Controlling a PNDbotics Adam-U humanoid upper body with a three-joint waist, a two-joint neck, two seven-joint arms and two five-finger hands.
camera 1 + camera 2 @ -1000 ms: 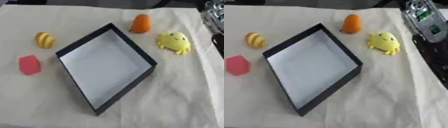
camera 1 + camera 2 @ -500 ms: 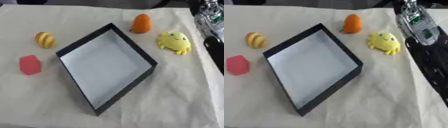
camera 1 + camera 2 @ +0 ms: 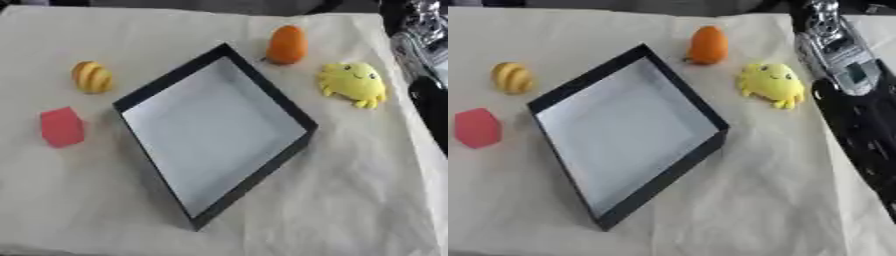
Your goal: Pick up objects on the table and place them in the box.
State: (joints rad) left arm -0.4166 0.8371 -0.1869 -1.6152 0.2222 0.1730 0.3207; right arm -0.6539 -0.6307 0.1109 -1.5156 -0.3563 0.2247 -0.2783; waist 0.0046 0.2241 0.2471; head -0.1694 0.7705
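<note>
— What's lying on the worktop (image 3: 367,165)?
— The box (image 3: 213,132) is sitting mid-cloth, nothing in it. The yellow toy (image 3: 772,84) is lying beside my right arm (image 3: 859,110); orange fruit (image 3: 708,45) behind, red block (image 3: 62,126) and striped ball (image 3: 91,77) left.
— Your hands?
— I'm seeing neither, so I cannot tell.

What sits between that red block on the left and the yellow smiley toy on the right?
The box lies between the red block and the yellow toy, with nothing inside it. The left eye view shows this best.
</note>
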